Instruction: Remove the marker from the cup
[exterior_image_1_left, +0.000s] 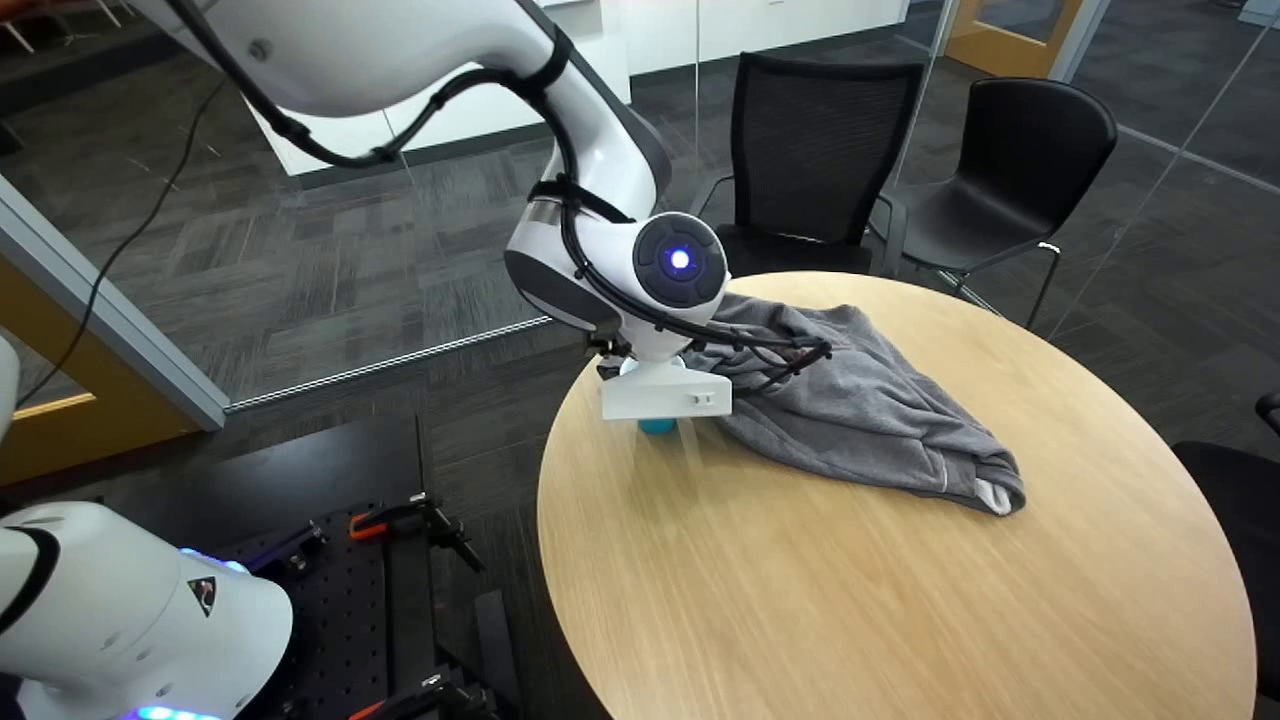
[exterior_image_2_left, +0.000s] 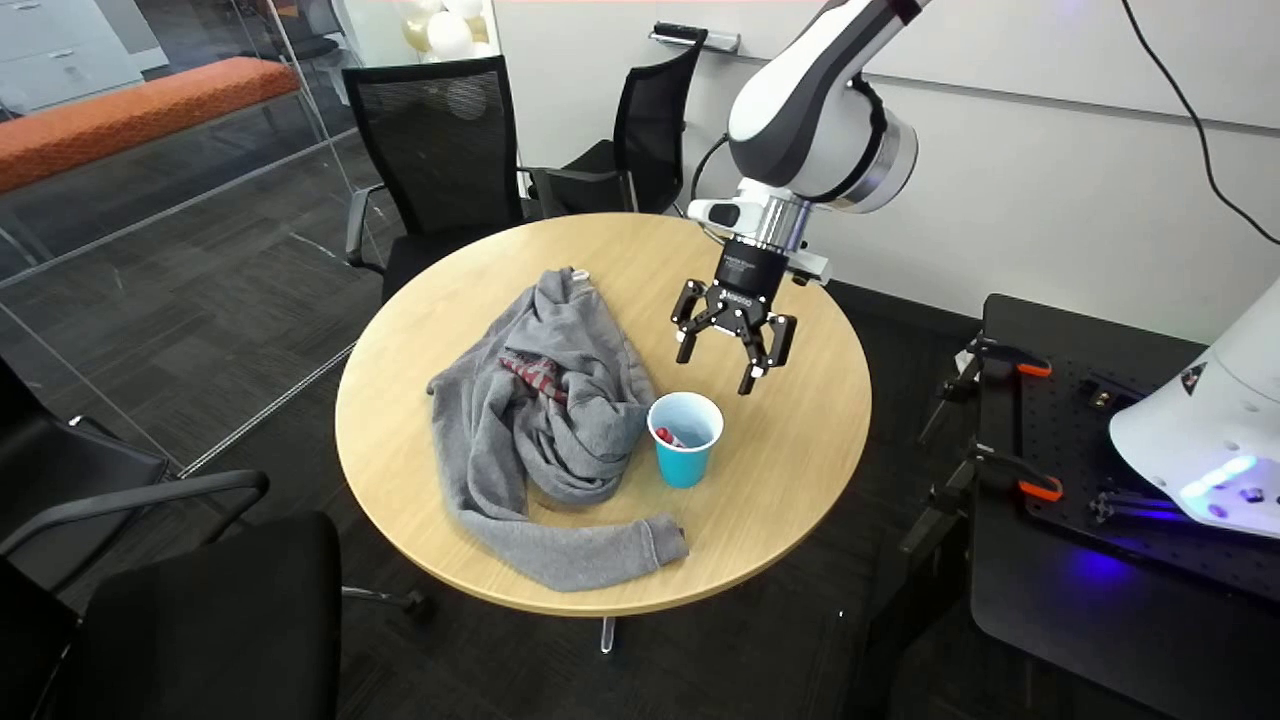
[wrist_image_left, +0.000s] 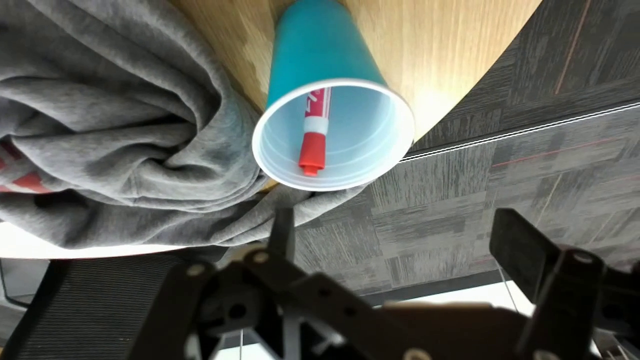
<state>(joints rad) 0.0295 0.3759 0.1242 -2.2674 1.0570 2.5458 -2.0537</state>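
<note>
The teal cup (exterior_image_2_left: 683, 464) stands upright on the round table, right beside the grey cloth. Only its lower part (exterior_image_1_left: 657, 426) shows in an exterior view, the rest being hidden behind the wrist. The red marker (exterior_image_2_left: 666, 437) leans inside the cup with its red cap near the rim. In the wrist view the marker (wrist_image_left: 315, 132) lies against the inner wall of the cup (wrist_image_left: 320, 55), and its lower end is hidden. My gripper (exterior_image_2_left: 717, 368) is open and empty, above the table and beyond the cup, tilted and apart from it. Its spread fingers (wrist_image_left: 395, 230) show in the wrist view.
The crumpled grey cloth (exterior_image_2_left: 590, 440) covers much of the table (exterior_image_2_left: 770, 480) beside the cup and shows in all views. Black chairs (exterior_image_1_left: 820, 150) stand around the table. The robot's base stand (exterior_image_2_left: 1060, 560) is apart from the table.
</note>
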